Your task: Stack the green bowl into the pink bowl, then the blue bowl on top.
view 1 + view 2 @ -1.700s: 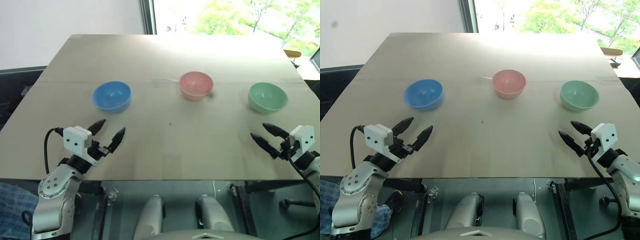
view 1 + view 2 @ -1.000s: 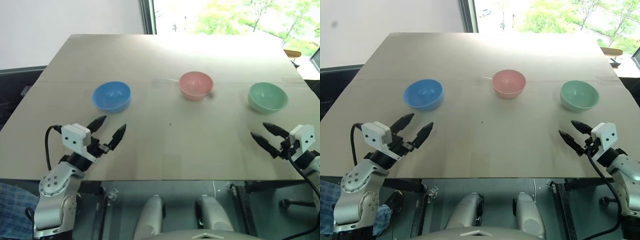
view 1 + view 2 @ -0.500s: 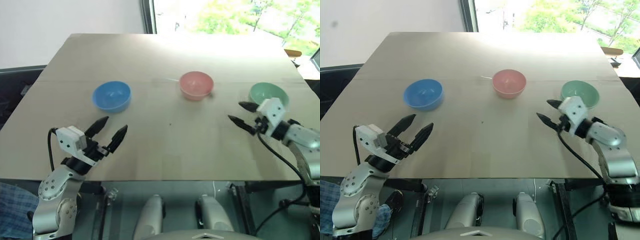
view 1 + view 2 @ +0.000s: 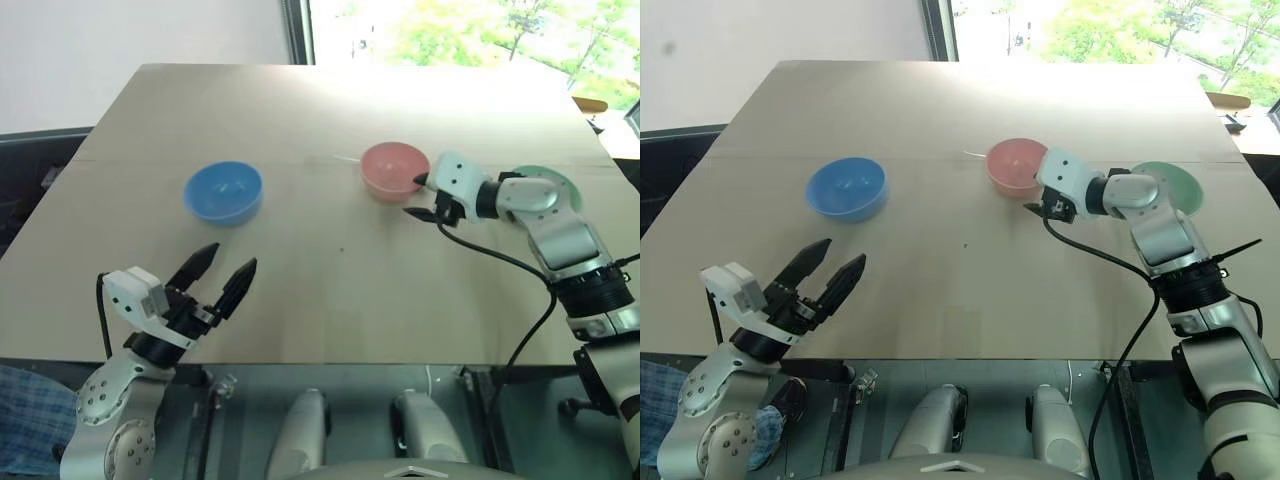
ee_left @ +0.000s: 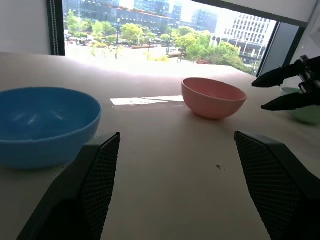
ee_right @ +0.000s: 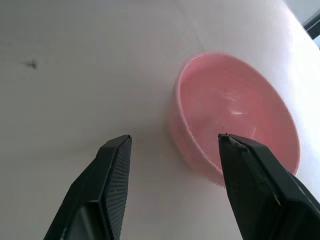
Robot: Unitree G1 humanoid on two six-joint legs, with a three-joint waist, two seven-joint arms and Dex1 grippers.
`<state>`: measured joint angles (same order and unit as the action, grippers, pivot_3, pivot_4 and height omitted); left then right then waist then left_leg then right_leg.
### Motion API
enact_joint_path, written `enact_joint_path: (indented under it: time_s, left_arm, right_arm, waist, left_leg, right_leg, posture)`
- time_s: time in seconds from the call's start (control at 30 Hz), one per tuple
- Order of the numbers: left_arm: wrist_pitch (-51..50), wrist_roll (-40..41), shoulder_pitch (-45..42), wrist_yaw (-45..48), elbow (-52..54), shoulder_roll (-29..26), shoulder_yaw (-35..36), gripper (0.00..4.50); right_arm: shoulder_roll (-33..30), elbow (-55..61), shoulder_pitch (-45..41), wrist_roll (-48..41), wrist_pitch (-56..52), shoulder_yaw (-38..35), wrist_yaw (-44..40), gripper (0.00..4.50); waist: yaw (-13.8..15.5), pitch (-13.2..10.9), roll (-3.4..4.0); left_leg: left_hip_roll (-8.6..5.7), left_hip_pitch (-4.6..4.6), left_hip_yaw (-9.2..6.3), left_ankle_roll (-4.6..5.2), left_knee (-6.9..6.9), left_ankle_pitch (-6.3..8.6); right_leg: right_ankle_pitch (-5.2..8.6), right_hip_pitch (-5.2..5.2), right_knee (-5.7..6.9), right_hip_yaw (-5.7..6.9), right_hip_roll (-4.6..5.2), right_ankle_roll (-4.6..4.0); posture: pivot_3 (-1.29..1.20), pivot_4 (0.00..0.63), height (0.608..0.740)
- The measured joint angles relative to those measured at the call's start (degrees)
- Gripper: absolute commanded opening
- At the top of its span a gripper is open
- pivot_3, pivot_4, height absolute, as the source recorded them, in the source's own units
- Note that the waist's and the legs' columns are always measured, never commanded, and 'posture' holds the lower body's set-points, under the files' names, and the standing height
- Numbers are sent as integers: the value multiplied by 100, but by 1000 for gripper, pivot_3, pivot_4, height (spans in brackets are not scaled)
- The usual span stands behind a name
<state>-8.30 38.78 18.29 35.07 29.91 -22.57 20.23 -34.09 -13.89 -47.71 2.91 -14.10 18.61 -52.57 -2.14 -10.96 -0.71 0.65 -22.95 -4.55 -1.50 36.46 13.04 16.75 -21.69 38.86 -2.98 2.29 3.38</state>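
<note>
On the table (image 4: 300, 120) we see the blue bowl (image 4: 224, 192), pink bowl (image 4: 393, 169) and green bowl (image 4: 1175, 182) apart; our right gripper (image 4: 421, 197) gapes empty beside pink, our left gripper (image 4: 222, 275) wide, empty. The right wrist view reveals pink's bare inside.

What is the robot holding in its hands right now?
Nothing. The right tool is open beside the pink bowl, one finger over the rim, not gripping it. The left tool is open and empty near the table's front edge.

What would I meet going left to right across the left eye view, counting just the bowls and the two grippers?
left gripper → blue bowl → pink bowl → right gripper → green bowl, partly hidden behind the right arm.
</note>
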Motion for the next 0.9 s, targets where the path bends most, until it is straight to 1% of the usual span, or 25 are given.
enact_joint_path:
  time_s: [0.13, 0.2, 0.4, 0.53, 0.77, 0.8, 0.87, 0.9]
  left_arm:
    - [42, 11, 222, -6, 176, 40, -7, 3882]
    - [77, -1, 276, 6, 234, 44, -6, 3882]
    - [189, -5, 426, 120, 352, 21, 13, 3882]
    - [261, -5, 460, 198, 450, 13, 14, 3882]
    - [297, -34, 345, 198, 544, 11, -6, 3882]
    - [318, -36, 337, 198, 544, 11, -5, 3882]
    - [344, -37, 337, 200, 544, 11, -6, 3882]
    - [364, -41, 343, 205, 544, 11, -5, 3882]
  right_arm:
    - [436, -1136, -634, 499, 556, 346, 102, 2898]
    - [566, -1449, -789, 624, 717, 385, 156, 2898]
    - [1221, -3072, -1545, 1093, 1301, 482, 594, 2898]
    - [1453, -3893, -1904, 1345, 1604, 528, 797, 2898]
    - [1662, -4788, -2130, 1739, 1897, 601, 1034, 2898]
    - [1665, -4875, -2148, 1794, 1966, 612, 1059, 2517]
    - [1670, -4968, -2194, 1856, 2029, 613, 1081, 2269]
    - [1669, -5030, -2220, 1897, 2076, 613, 1082, 1801]
  waist:
    - [-47, -1, 2]
    - [-35, -1, 2]
    - [-31, -3, 4]
    - [-24, -3, 5]
    - [-38, -4, 6]
    - [-40, -4, 6]
    - [-42, -4, 7]
    - [-41, -4, 7]
  left_leg:
    - [8, 9, 9, -1, -3, 0]
    - [7, 8, 7, -1, -4, -1]
    - [5, 5, 9, -1, -6, -1]
    - [4, 5, 7, -1, -9, 0]
    - [4, 5, 7, -1, -10, -1]
    - [4, 6, 8, -1, -10, -1]
    - [4, 5, 9, -1, -10, -1]
    - [4, 5, 9, -1, -10, -1]
  right_leg:
    - [0, -2, 3, -8, -8, -1]
    - [0, -2, 3, -7, -9, -1]
    - [-1, -4, 3, -7, -7, -2]
    - [0, -5, 1, -6, -7, -3]
    - [0, -7, 4, -6, -7, -3]
    - [0, -8, 4, -7, -7, -3]
    - [0, -8, 4, -9, -7, -3]
    - [0, -8, 4, -8, -7, -3]
  posture:
    - [0, 150, 740]
    - [0, 150, 740]
    - [0, 150, 740]
    - [0, 150, 740]
    - [0, 150, 740]
    - [0, 150, 740]
    - [0, 150, 740]
    - [0, 150, 740]
